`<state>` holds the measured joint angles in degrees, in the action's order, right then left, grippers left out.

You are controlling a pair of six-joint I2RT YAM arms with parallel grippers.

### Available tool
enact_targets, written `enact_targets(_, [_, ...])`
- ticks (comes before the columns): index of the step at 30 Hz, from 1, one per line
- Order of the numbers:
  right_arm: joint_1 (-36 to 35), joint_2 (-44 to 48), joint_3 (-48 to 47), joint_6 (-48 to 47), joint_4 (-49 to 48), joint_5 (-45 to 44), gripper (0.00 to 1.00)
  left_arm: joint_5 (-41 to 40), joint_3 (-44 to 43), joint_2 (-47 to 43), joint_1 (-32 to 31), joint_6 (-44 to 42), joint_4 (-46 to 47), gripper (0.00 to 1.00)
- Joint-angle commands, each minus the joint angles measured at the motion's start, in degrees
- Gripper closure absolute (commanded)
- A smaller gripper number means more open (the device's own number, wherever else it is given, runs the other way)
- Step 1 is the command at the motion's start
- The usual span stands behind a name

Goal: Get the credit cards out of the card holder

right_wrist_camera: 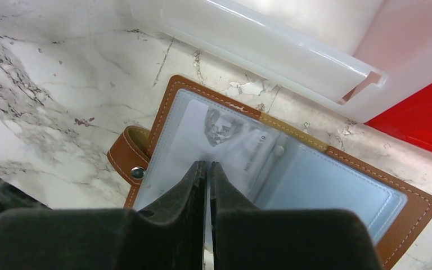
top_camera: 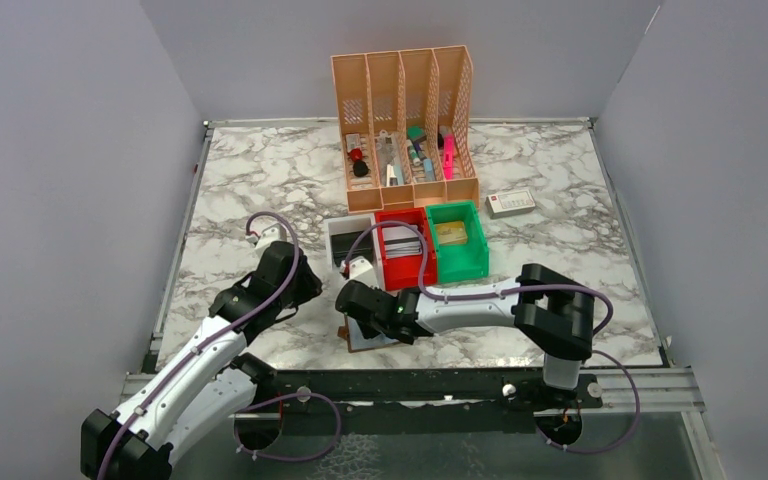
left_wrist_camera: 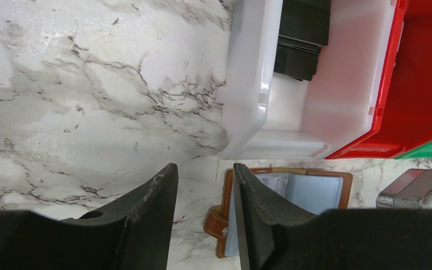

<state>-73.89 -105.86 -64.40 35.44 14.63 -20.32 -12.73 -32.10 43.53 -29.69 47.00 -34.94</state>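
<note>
The card holder lies open and flat on the marble worktop, close to the near edge and about midway along it. It sits just in front of a white bin. Its brown stitched border frames clear sleeves. One sleeve shows a pale credit card with a grey emblem and a line of print. A brown strap with a metal snap sticks out from the holder's left side.

On the right arm the jaws are drawn together, with only a thin slit between the two dark fingers. Their tips are down on the sleeve holding the credit card. Whether they pinch the card, the sleeve edge or nothing at all cannot be told.

On the left arm the jaws stand partly open and hold nothing. They are over the bare worktop just left of the card holder, and in the left wrist view one finger overlaps the holder's left border.

Several flat black cards lie in the white bin. A red bin stands beside it to the right, and a green bin comes next in the row. Behind the bins, towards the far edge, stands an orange file rack holding small items. A white box with a red end lies to the right of the rack.
</note>
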Motion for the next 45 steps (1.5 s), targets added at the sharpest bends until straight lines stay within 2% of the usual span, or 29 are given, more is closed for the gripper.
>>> enact_targets(1, [-0.4,-2.3,0.7,0.6,3.6,0.0,0.92,1.9,0.5,0.0,0.3,-1.1,1.8,0.55])
enact_targets(8, [-0.2,3.0,2.1,0.4,0.6,1.5,0.99,3.0,0.8,-0.1,0.2,-1.3,2.3,0.55])
enact_targets(15, [3.6,11.0,8.2,1.8,-9.8,12.0,0.99,6.7,0.6,-0.8,0.2,-3.3,3.7,0.55])
enact_targets(20, [7.8,14.8,13.1,5.1,-15.1,17.8,0.99,15.2,1.8,-0.9,0.2,-5.4,8.1,0.55])
enact_targets(26, [11.5,15.7,18.5,9.3,-21.4,24.6,0.99,30.4,5.4,0.9,0.2,-5.3,18.5,0.52])
enact_targets(28, [11.9,15.4,18.3,8.7,-21.2,25.4,0.98,32.3,6.2,2.1,0.2,-4.7,20.4,0.52])
enact_targets(32, [11.9,15.0,17.6,4.0,-20.7,26.3,0.83,29.7,6.2,2.9,0.2,-4.3,19.3,0.52])
enact_targets(38, [9.9,12.8,14.7,-1.4,-15.9,22.9,0.61,17.6,4.9,0.5,0.2,-1.8,12.4,0.52])
enact_targets(45, [5.7,8.8,9.5,-5.6,-10.1,15.9,0.51,10.3,4.2,-3.5,0.2,0.7,7.2,0.51])
